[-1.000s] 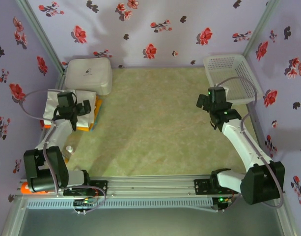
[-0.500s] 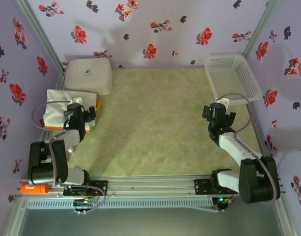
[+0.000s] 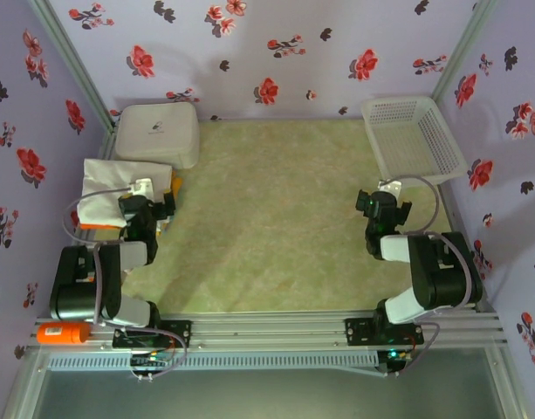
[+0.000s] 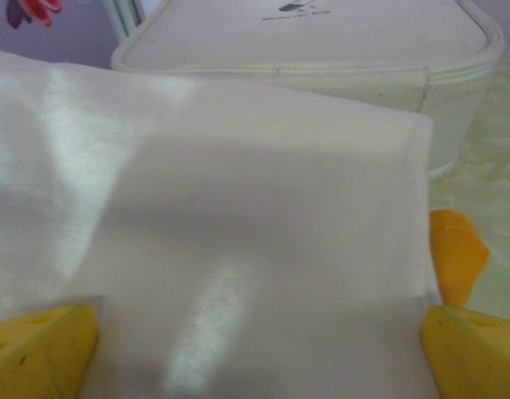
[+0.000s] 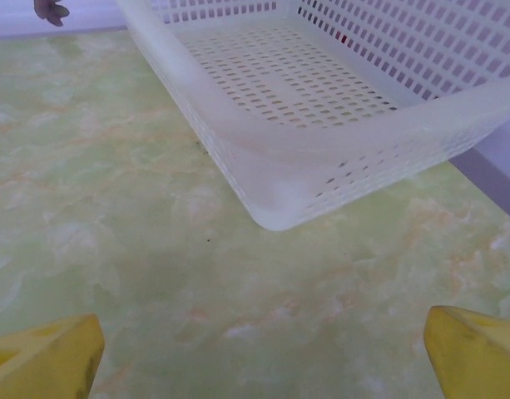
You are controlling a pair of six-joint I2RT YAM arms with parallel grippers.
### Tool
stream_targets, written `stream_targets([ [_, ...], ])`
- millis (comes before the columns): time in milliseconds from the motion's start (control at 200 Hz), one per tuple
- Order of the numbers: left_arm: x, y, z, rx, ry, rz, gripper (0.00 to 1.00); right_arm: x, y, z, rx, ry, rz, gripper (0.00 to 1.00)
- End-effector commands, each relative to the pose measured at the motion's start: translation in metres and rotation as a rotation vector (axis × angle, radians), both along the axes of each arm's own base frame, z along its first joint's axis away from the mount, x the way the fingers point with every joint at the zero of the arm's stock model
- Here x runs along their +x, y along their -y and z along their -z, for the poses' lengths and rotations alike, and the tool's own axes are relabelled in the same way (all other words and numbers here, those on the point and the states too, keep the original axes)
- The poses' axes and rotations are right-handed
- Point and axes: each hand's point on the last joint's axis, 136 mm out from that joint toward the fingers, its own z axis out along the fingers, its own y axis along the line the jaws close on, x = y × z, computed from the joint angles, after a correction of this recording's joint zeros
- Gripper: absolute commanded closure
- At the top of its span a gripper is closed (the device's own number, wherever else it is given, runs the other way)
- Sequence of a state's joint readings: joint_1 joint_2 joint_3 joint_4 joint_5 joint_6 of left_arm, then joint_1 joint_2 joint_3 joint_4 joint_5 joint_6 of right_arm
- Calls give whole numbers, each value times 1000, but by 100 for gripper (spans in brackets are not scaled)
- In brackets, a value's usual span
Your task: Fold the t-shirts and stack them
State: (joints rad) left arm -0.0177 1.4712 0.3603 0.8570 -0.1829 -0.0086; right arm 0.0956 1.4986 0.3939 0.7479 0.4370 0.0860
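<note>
Off-white folded cloth t-shirt (image 3: 106,185): left of frame on the green marbled desk (image 3: 267,227), topmost on a stack, with the bright orange folded t-shirt (image 4: 457,253) edging out beneath. Folding and stacking appear done. Left gripper (image 3: 145,209) and right gripper (image 3: 380,209): fingers apart, holding nothing.

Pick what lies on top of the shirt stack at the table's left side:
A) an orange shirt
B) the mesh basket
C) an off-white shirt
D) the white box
C: the off-white shirt lies uppermost, with an edge of the orange shirt peeking out from under it.
</note>
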Motion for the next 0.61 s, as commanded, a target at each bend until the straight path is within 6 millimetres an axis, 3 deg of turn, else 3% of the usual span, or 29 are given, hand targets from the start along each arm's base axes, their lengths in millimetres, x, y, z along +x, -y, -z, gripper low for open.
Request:
stream_targets([
  [0,3,13,1,33,65,55,0,11,-3,-11,38,67,-28,1],
  [75,4,15,2,34,57,65,0,5,12,1,72,97,18,1],
  [125,3,13,3,25,51,53,0,8,13,-7,65,125,25,1],
  [275,-2,-18,2,-48,66,-104,0,6,12,-6,66,115,18,1],
  [405,-3,-19,-5,-48,113,-107,0,6,11,-4,65,106,13,1],
  [425,-11,-19,2,-47,101,-108,0,6,11,-4,65,105,14,1],
  [515,-25,-19,-3,-53,171,-105,0,6,11,-4,69,94,14,1],
  [600,-29,-16,-2,-56,182,-87,0,6,11,-5,66,102,12,1],
])
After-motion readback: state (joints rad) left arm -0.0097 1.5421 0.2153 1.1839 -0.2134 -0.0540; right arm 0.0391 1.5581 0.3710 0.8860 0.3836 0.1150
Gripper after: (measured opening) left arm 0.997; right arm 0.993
